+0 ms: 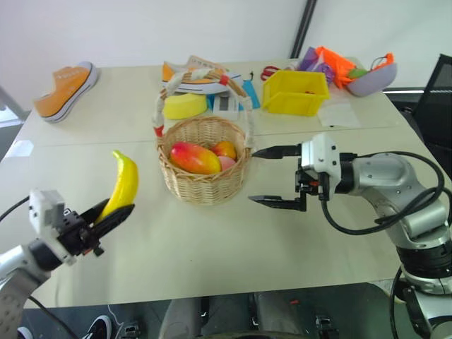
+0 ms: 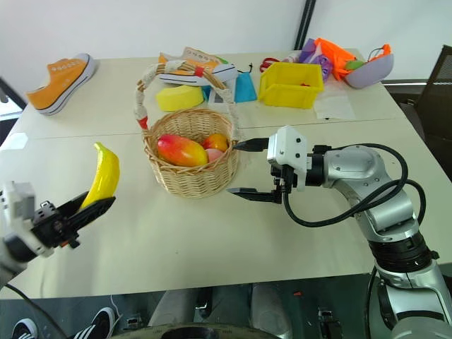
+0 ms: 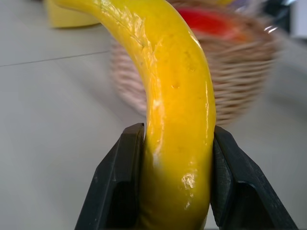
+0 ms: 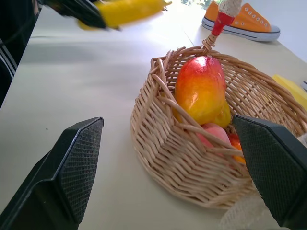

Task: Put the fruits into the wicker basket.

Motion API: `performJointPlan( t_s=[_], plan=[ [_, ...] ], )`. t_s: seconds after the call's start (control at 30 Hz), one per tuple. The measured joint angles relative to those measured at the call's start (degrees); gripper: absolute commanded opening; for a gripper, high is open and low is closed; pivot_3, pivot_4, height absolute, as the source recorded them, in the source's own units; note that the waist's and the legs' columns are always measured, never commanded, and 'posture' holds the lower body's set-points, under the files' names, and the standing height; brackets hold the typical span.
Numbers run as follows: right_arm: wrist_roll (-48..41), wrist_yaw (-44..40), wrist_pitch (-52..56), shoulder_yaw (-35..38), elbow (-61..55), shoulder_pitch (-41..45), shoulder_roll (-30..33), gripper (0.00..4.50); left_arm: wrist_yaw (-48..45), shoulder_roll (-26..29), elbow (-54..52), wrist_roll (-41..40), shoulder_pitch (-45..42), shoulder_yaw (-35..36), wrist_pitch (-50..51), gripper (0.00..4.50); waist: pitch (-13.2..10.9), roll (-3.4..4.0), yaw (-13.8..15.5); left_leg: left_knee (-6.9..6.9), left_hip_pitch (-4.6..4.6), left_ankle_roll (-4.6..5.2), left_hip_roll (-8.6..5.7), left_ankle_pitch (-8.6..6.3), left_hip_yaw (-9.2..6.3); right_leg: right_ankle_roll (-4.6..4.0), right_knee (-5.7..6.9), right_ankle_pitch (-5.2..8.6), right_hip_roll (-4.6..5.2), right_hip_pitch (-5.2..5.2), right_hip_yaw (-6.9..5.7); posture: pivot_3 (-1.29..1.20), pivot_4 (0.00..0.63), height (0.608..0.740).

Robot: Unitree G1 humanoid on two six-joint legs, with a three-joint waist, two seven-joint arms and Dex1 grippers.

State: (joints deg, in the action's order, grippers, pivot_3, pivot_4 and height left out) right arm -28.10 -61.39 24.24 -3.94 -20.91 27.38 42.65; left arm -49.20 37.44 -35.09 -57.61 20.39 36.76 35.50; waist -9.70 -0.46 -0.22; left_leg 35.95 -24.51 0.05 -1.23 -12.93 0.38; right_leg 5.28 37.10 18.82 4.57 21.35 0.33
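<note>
My left gripper [image 1: 113, 215] is shut on the lower end of the yellow banana [image 1: 124, 183], which stands up off the table to the left of the wicker basket [image 1: 205, 182]. Its black fingers [image 3: 117, 191] clamp the banana [image 3: 177, 120] on both sides. The red-and-yellow mango [image 1: 193, 158] lies inside the basket beside other small fruits. My right gripper [image 1: 272, 176] is open, just right of the basket, with one finger near the rim and one lower; nothing is between them. In the right wrist view the mango [image 4: 201, 88] rests in the basket [image 4: 192, 167].
Behind the basket lie a pale yellow oval block [image 1: 185, 106], an orange shoe [image 1: 201, 76] and a square yellow bin [image 1: 295, 92]. An orange sneaker [image 1: 67, 90] sits at the far left, and colourful items [image 1: 353, 70] at the far right.
</note>
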Motion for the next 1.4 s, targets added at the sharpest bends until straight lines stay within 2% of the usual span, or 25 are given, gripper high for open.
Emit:
performJointPlan(
  t_s=[0.07, 0.1, 0.17, 0.27, 0.4, 0.67, 0.83, 0.9, 0.97, 1.2, 1.4],
  plan=[
    [0.15, 0.23, -0.65, 0.38, 1.51, 0.24, -0.12, 4.50, 4.92, 0.42, -4.05, -3.44, -5.06, -3.26, 1.50, 1.26, 0.00, 0.03, 0.53, 0.16, 0.10, -0.02, -0.02, -0.02, 0.01, -0.03, -0.02, -0.01, 0.05, -0.21, 0.00, 0.00, 0.150, 0.740],
    [0.40, 0.47, -0.80, 0.39, 2.72, 0.78, -0.74, 4.50, 9.36, -0.80, -5.57, -3.37, -10.66, -7.91, 1.95, 1.26, 0.01, 0.05, 0.82, 0.23, 0.10, 0.01, -0.03, 0.00, 0.05, -0.06, -0.01, -0.04, 0.08, -0.24, 0.00, 0.00, 0.150, 0.740],
    [0.60, 0.69, -1.00, 0.33, 3.10, 1.13, -1.23, 4.50, 14.75, -2.29, -6.30, -2.83, -16.56, -13.98, 3.13, 1.26, 0.06, -0.06, 0.74, 0.28, 0.09, 0.09, -0.05, 0.04, 0.15, -0.11, -0.02, -0.13, 0.08, -0.41, 0.01, 0.00, 0.150, 0.740],
    [1.04, 0.88, -1.04, 0.35, 3.39, 1.14, -1.18, 4.50, 23.33, -4.05, -3.96, 2.64, -24.62, -23.00, 5.91, 1.26, 0.07, -0.10, 0.60, 0.22, 0.06, 0.29, -0.05, 0.15, 0.19, 0.19, 0.04, -0.29, 0.05, -0.35, 0.00, 0.00, 0.150, 0.740],
    [1.16, 2.26, -0.93, 0.55, 3.19, 1.21, -1.36, 4.50, 31.82, -8.28, 1.41, 5.91, -36.08, -30.04, 10.48, 1.26, 0.02, -0.18, 0.82, 0.18, -0.03, 0.24, 0.06, 0.18, 0.17, 0.40, 0.16, -0.38, -0.09, -0.19, -0.10, 0.00, 0.150, 0.740],
    [1.27, 7.41, 0.35, 2.34, 3.02, 1.02, -2.53, 4.50, 38.47, -13.79, 7.69, 8.19, -43.36, -31.82, 12.85, 1.26, 0.01, -0.17, 0.65, 0.24, -0.01, 0.17, 0.06, 0.23, 0.18, 0.45, 0.24, -0.38, -0.10, -0.19, -0.14, 0.00, 0.150, 0.740],
    [0.90, 8.91, 1.73, 2.46, 2.98, 0.74, -2.71, 4.50, 38.72, -14.92, 7.90, 8.76, -44.15, -32.61, 13.02, 3.67, 0.00, -0.17, 0.81, 0.28, 0.00, 0.17, 0.04, 0.23, 0.18, 0.47, 0.22, -0.40, -0.08, -0.24, -0.14, 0.00, 0.150, 0.740],
    [0.91, 9.00, 1.73, 2.46, 2.87, 0.61, -2.69, 4.50, 38.94, -15.33, 7.73, 8.95, -44.15, -32.89, 13.02, 4.40, 0.00, -0.18, 0.93, 0.27, 0.00, 0.17, 0.04, 0.23, 0.18, 0.47, 0.22, -0.40, -0.08, -0.24, -0.14, 0.00, 0.150, 0.740],
    [0.93, 9.00, 1.71, 2.46, 2.45, 0.19, -2.53, 4.50, 39.30, -15.71, 7.47, 8.24, -44.13, -32.69, 13.55, 4.40, 0.00, -0.18, 0.91, 0.27, 0.00, 0.17, 0.04, 0.23, 0.18, 0.47, 0.21, -0.40, -0.08, -0.24, -0.14, 0.00, 0.150, 0.740],
    [0.85, 8.46, 2.11, 2.46, 2.42, 0.13, -2.28, 4.50, 42.31, -16.99, 4.31, -3.24, -41.86, -27.76, 17.23, 4.40, -0.02, -0.21, 0.75, 0.26, 0.00, 0.15, 0.06, 0.24, 0.16, 0.47, 0.24, -0.40, -0.08, -0.22, -0.14, 0.00, 0.150, 0.740],
    [0.92, 8.03, 1.61, 2.43, 2.86, 0.30, -2.41, 4.50, 43.32, -15.15, 1.94, -5.83, -41.85, -25.85, 16.81, 4.40, -0.03, -0.23, 0.78, 0.27, 0.01, 0.15, 0.05, 0.24, 0.16, 0.47, 0.23, -0.40, -0.08, -0.24, -0.15, 0.00, 0.150, 0.740]
  ],
)
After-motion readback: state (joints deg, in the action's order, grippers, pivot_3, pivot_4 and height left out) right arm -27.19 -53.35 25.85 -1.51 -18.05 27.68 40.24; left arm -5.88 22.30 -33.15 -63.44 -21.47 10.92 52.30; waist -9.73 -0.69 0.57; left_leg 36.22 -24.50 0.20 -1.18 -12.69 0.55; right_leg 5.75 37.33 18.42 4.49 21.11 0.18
